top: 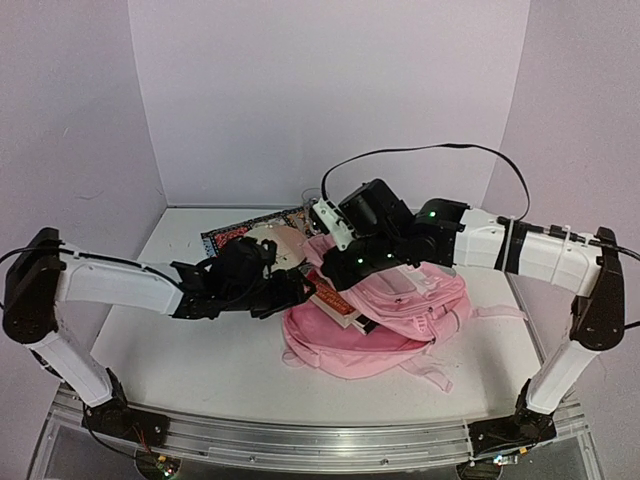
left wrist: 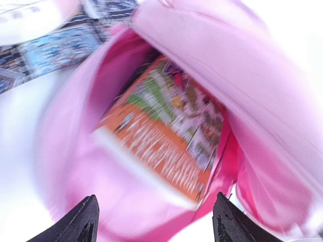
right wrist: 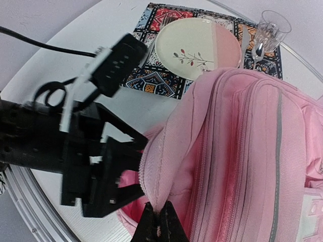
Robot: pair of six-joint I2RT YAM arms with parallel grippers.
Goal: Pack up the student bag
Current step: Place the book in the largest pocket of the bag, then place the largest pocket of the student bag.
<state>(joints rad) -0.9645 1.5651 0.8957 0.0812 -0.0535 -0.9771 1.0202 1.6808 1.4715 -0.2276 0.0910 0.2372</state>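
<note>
Packing partly done: student bag (top: 400,320) lies mid-surface (top: 200,360), right gripper (right wrist: 159,224) clenched on its opening rim. Orange book (left wrist: 166,126) inside, seemingly fully (blurred). Left gripper (left wrist: 155,214) released, empty. Closing remains.

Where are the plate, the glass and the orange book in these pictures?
plate (right wrist: 194,45): right wrist view, middle of its face
glass (right wrist: 272,25): right wrist view, its bowl
orange book (left wrist: 166,136): left wrist view, its cover
</note>
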